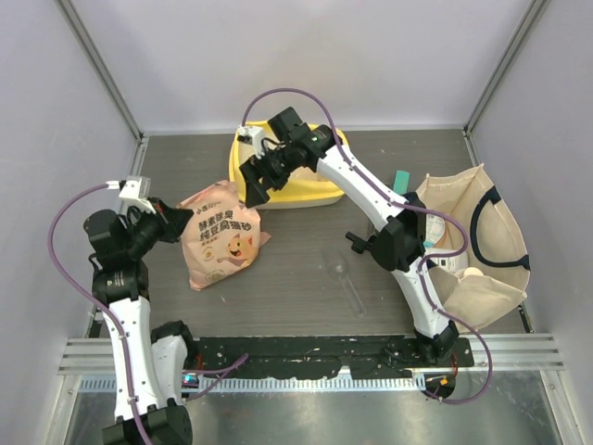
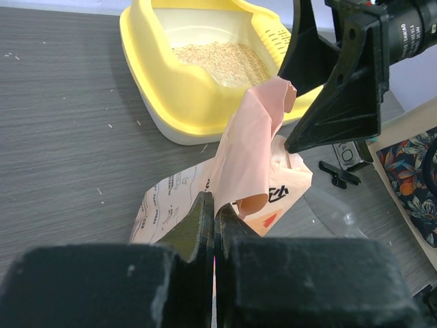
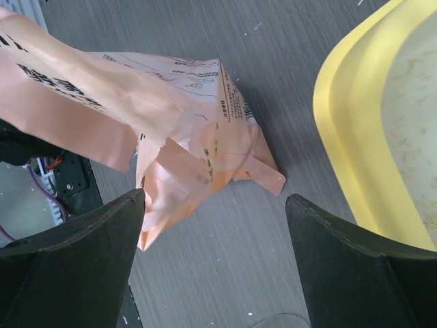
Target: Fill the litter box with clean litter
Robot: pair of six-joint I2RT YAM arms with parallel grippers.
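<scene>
Pinching crumpled peach bag (image 1: 222,238); grainy litter (image 2: 222,61) in rounded yellow tray (image 2: 164,89).

Yellow litter box (image 1: 310,195), peach-orange bag (image 1: 220,236)

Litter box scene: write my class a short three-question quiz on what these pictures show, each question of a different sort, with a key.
1. Fill the gap: the left fingers pinch the edge of the ___.
2. Pick one: the right fingers are A) open, B) shut on nothing, C) shut on a scoop.
3. True or false: the box holds nothing yet.

Key
1. bag
2. A
3. False: some litter already lies in it.
</scene>
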